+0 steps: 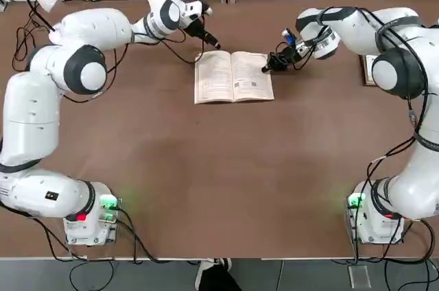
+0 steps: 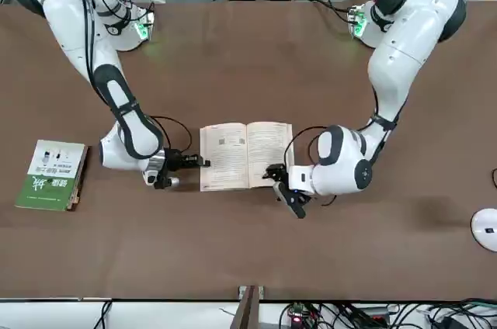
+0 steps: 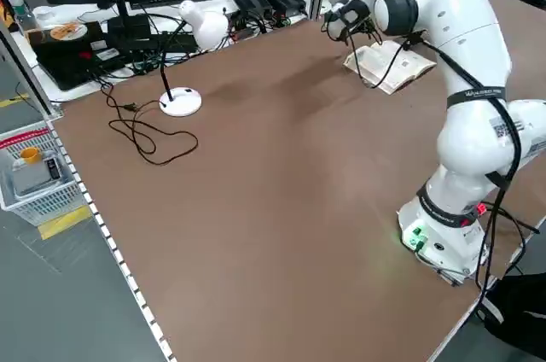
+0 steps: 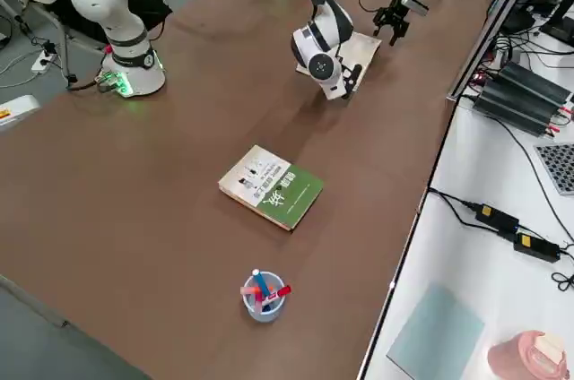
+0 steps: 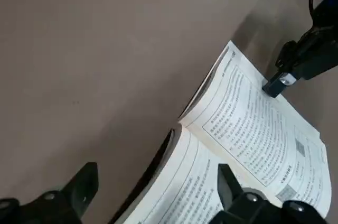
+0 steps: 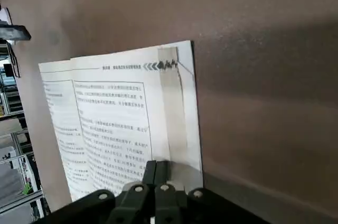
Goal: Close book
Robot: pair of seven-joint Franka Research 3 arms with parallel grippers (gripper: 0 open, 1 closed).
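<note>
Top view shows a brown table (image 1: 206, 181) edged by cable-strewn benches, the book (image 1: 234, 77) lying open, face up, far of centre, its spine running away from the robot, with the wide-open left gripper (image 1: 212, 41) empty at its far-left corner and the right gripper (image 1: 267, 68), fingers together, on its right edge.

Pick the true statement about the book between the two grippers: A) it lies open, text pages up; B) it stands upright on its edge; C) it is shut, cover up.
A: the book lies flat on the table, both text pages facing up.
</note>
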